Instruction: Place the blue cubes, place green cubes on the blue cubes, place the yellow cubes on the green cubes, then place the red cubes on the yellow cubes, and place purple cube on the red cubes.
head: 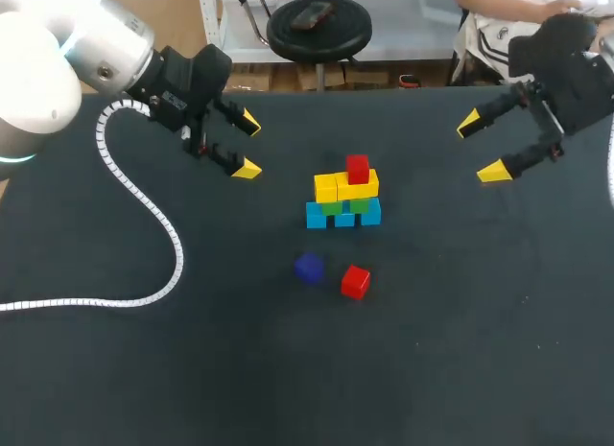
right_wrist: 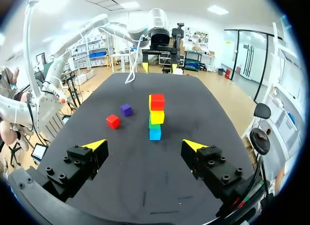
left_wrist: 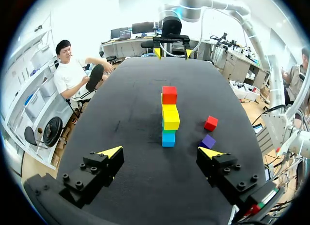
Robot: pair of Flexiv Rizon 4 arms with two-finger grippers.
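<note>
A small pyramid of cubes (head: pixel 344 199) stands at the table's middle: blue cubes (head: pixel 343 215) at the base, green cubes (head: pixel 345 205) above, yellow cubes (head: pixel 345 185) on those, one red cube (head: pixel 358 168) on top. A loose purple cube (head: pixel 308 268) and a loose red cube (head: pixel 355 281) lie in front of it. My left gripper (head: pixel 247 146) hovers open at the back left, my right gripper (head: pixel 483 148) open at the back right, both empty. From each wrist the stack (left_wrist: pixel 168 116) (right_wrist: pixel 155 115) is ahead, with the other gripper (left_wrist: pixel 171 52) (right_wrist: pixel 158 67) beyond it.
A white coiled cable (head: pixel 144 216) runs from my left arm across the table's left side to its left edge. The black tabletop (head: pixel 460 350) is bare at the front and right.
</note>
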